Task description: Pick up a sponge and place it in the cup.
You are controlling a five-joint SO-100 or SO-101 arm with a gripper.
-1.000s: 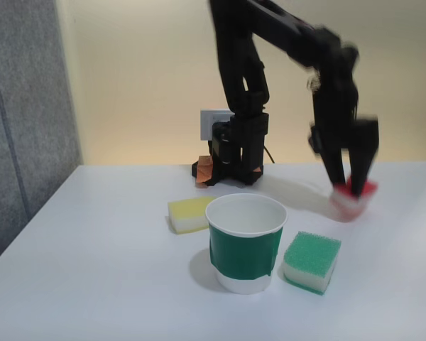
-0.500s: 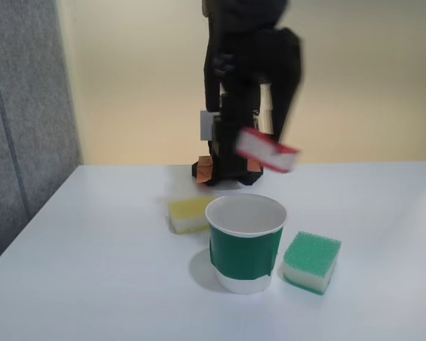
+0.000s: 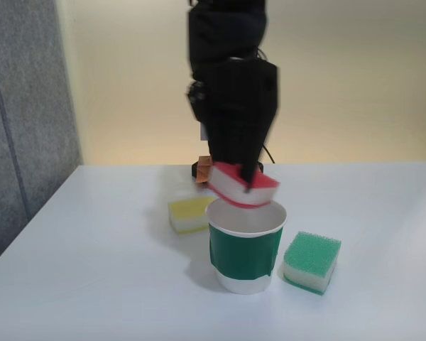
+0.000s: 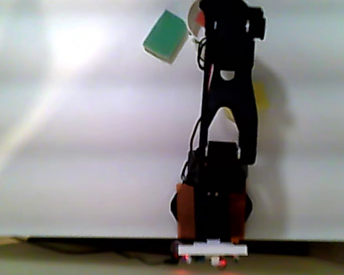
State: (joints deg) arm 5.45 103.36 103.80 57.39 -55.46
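Holding the red sponge over the cup mouth

Fixed view, centre of frame: the black gripper (image 3: 246,183) hangs from the top edge and is clamped on the red-topped sponge (image 3: 243,186). The sponge is tilted, red scouring face upward, white base below. Its lower edge sits at or just above the rim of the white paper cup (image 3: 246,245) with the dark green band; whether it touches the rim cannot be told. The cup stands upright on the white table (image 3: 99,284), lower centre of frame.

A pale yellow sponge (image 3: 187,213) lies flat just behind and left of the cup. A green-topped sponge (image 3: 311,261) lies just right of the cup, apart from it. The arm's base (image 3: 204,169) is partly visible behind the gripper, at the far table edge.

Other view: the arm (image 4: 229,86) reaches from its base at bottom centre up to the top of the frame. The green-topped sponge (image 4: 165,36) shows at upper left of the arm. A sliver of the cup's rim (image 4: 191,17) and a trace of red show beside the arm's end; the picture is too blurred to judge the jaws.
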